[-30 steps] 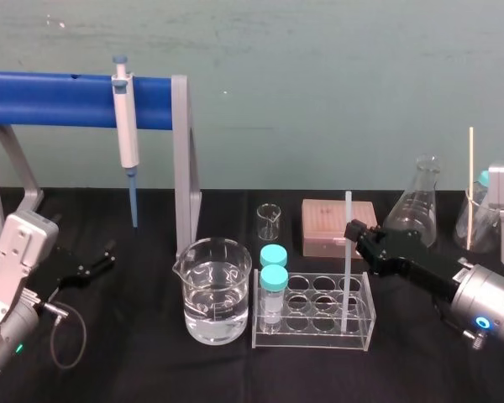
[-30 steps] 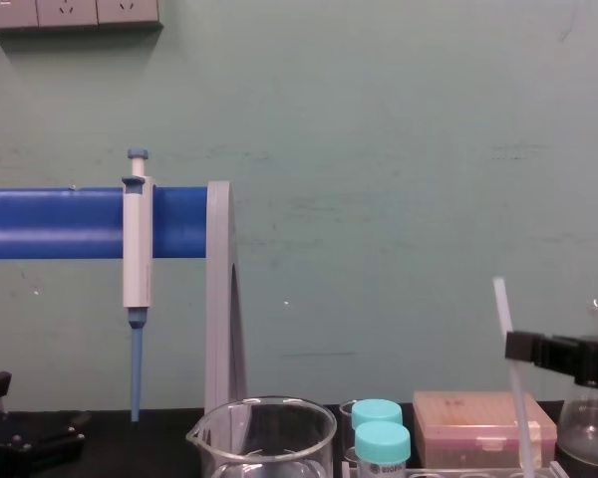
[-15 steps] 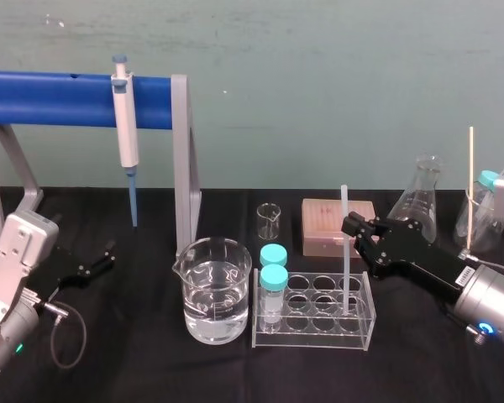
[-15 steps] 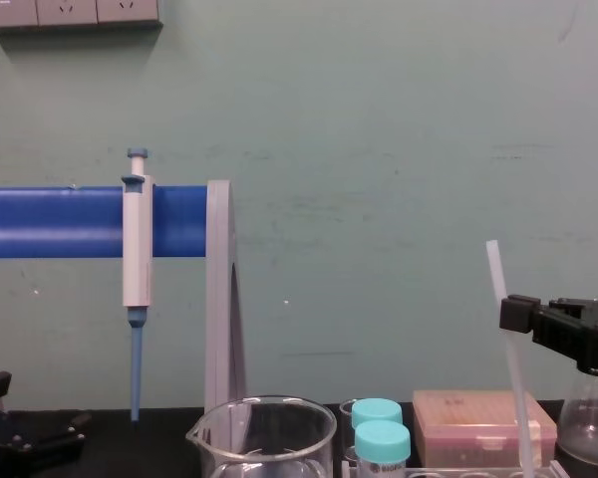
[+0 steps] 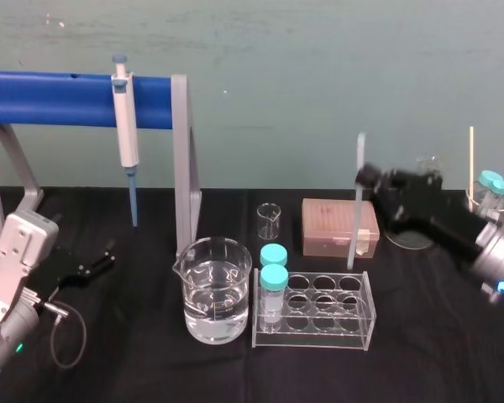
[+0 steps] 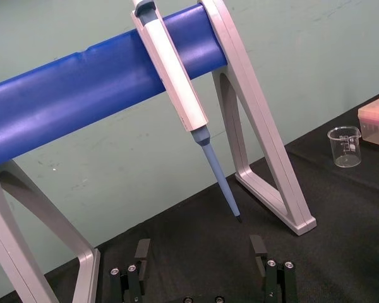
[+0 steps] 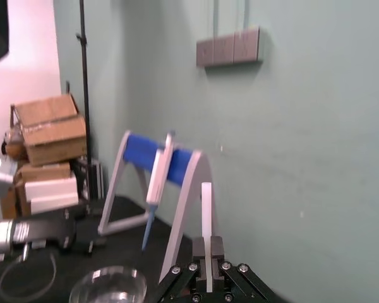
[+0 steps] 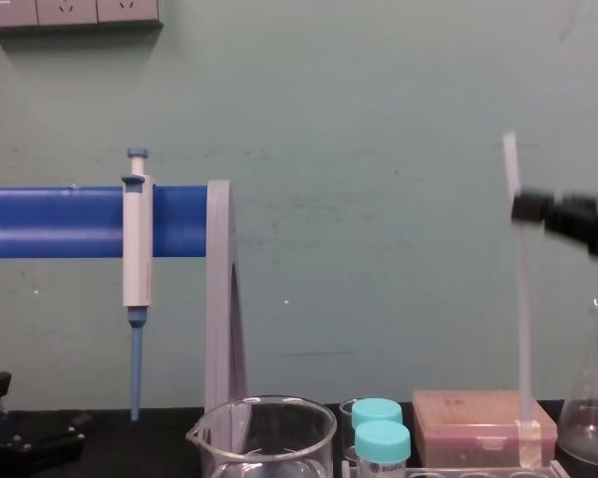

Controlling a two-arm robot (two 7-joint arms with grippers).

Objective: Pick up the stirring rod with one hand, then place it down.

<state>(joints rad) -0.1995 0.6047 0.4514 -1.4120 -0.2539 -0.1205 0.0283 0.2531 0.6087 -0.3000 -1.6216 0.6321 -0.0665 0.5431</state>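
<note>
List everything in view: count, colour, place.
rod: 1, white, held upright above rack's right end
rack: 1, clear, table centre
tubes: 2, teal caps, rack's left end
beaker: 1, clear, left of rack
small beaker: 1, clear, behind rack
box: 1, pink-brown, behind rack
flask: 1, clear, rear right
stick: 1, tan, far right
pipette: 1, white-blue, on stand
stand: 1, blue bar, grey legs, left
right gripper: black, shut on rod
left gripper: black, open, low at left

Rack, pink box near stirring rod; bare table front right.
</note>
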